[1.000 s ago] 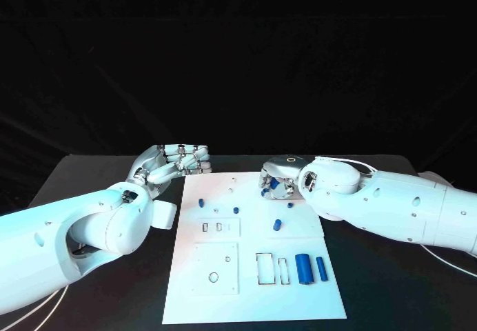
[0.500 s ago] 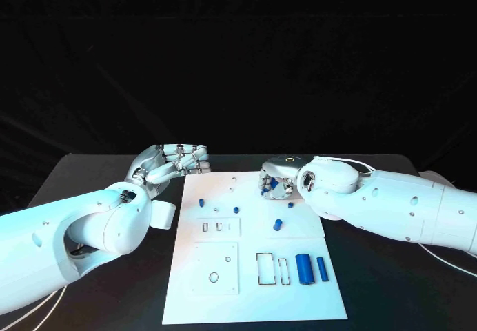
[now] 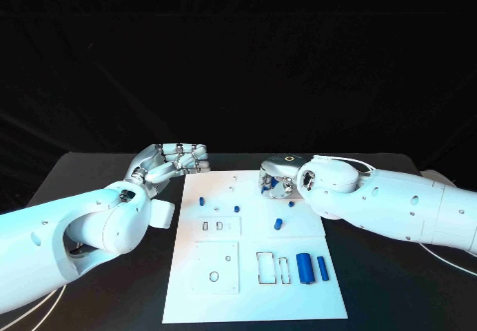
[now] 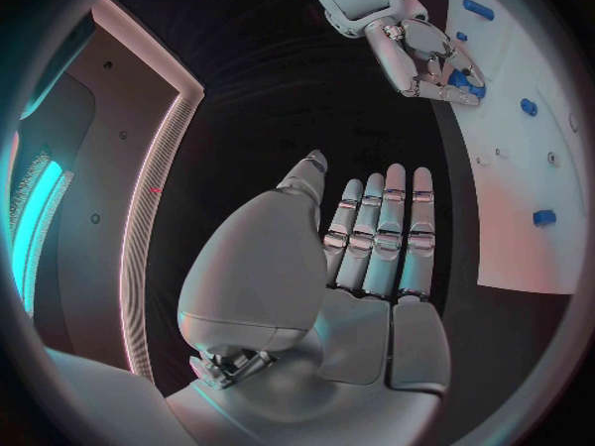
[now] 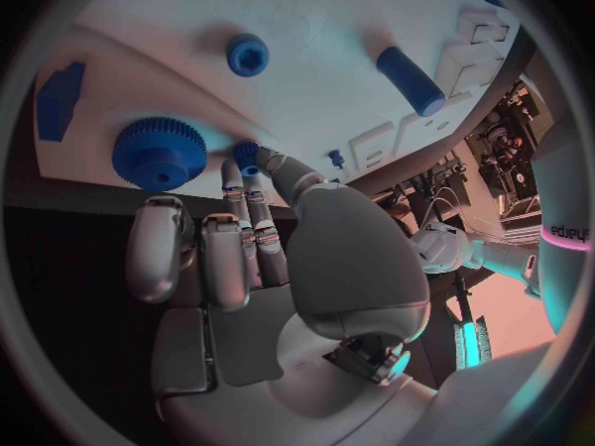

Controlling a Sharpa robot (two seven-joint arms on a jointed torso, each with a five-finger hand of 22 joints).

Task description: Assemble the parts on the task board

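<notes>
The white task board (image 3: pixel 254 303) lies in the middle of the black table. My right hand (image 3: pixel 276 181) hangs over its far right part; thumb and a finger pinch a small blue part (image 5: pixel 248 156) right beside a blue gear (image 5: pixel 159 154). The left wrist view shows the same hand (image 4: pixel 421 55) with blue between its fingers. My left hand (image 3: pixel 174 162) floats off the board's far left corner, fingers straight and together (image 4: pixel 378 238), holding nothing. Loose blue parts lie on the board: a short peg (image 3: pixel 200 202), another (image 3: pixel 236 208), a small cylinder (image 3: pixel 278 223).
Near the board's right front lie a thick blue cylinder (image 3: pixel 304 267) and a thinner one (image 3: pixel 322 267), beside rectangular slots (image 3: pixel 265 269). A round hole (image 3: pixel 214 276) sits at the front left. A blue hex piece (image 5: pixel 247 55) lies near the gear.
The right hand's fingers have shifted very slightly over the board's far right part. The left hand and the loose parts have stayed put.
</notes>
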